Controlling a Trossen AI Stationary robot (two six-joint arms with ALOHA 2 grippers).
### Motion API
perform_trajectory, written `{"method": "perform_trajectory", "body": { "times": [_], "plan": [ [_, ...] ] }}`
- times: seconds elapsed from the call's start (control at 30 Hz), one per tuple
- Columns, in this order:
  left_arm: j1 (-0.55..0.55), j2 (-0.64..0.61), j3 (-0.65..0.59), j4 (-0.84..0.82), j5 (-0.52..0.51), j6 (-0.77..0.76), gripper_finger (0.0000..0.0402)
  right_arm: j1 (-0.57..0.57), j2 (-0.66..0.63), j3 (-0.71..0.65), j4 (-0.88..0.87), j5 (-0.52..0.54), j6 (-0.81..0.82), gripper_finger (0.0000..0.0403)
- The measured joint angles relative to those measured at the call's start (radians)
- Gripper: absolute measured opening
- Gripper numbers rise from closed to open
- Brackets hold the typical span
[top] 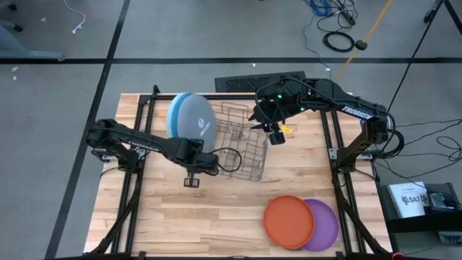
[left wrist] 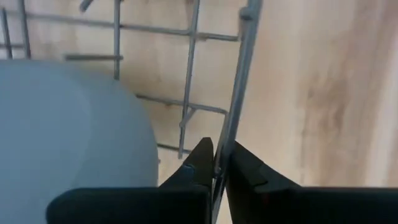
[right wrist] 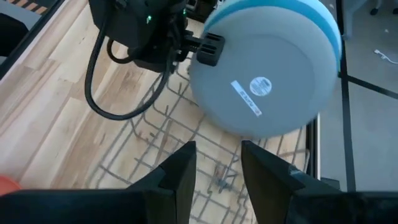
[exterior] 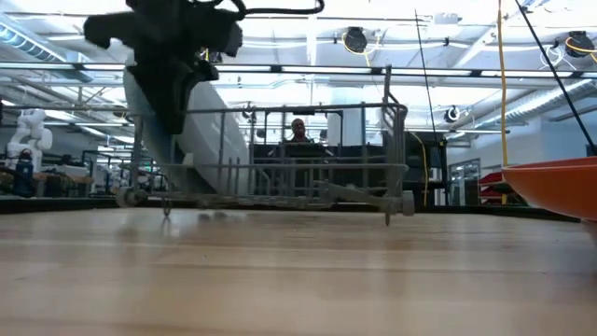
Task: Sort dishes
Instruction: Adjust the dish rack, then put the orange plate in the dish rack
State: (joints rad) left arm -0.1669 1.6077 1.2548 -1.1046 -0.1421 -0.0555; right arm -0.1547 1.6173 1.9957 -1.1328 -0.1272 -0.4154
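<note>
Plate [top: 190,115] in rack [top: 242,148], wood table [top: 216,217]; person [exterior: 298,131], possibly seated, behind.

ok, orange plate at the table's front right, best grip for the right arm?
Take the orange plate by its rim, on the exposed edge facing away from the purple plate. It lies flat, partly on top of the purple plate, so there is no body to pinch. Probably come down from above with one finger slipped under the edge. The right gripper is open above the wire rack.
</note>
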Motion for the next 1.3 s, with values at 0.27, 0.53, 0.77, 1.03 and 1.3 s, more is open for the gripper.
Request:
{"method": "perform_trajectory", "body": {
  "times": [0.27, 0.53, 0.77, 1.03, 1.3],
  "plan": [
    [-0.032, 0.001, 0.055, 0.105, 0.059, -0.014, 0.0047, 0.0, 0.0, 0.0, -0.001, 0.0, 0.011, 0.0121],
    [-0.05, -0.001, 0.06, 0.116, 0.047, -0.016, 0.005, 0.013, 0.0, 0.0, -0.001, 0.002, 0.02, 0.0121],
    [-0.07, -0.001, 0.102, 0.13, 0.029, -0.015, 0.0103, 0.013, 0.0, 0.0, -0.021, 0.005, 0.042, 0.0121],
    [-0.094, -0.003, 0.243, 0.043, -0.013, -0.035, 0.0169, 0.035, -0.013, 0.0, -0.09, 0.111, 0.078, 0.0121],
    [-0.127, -0.169, 0.308, 0.116, -0.304, -0.123, 0.0154, 0.148, -0.056, 0.0, -0.382, 0.211, 0.347, 0.0121]
  ]
}}
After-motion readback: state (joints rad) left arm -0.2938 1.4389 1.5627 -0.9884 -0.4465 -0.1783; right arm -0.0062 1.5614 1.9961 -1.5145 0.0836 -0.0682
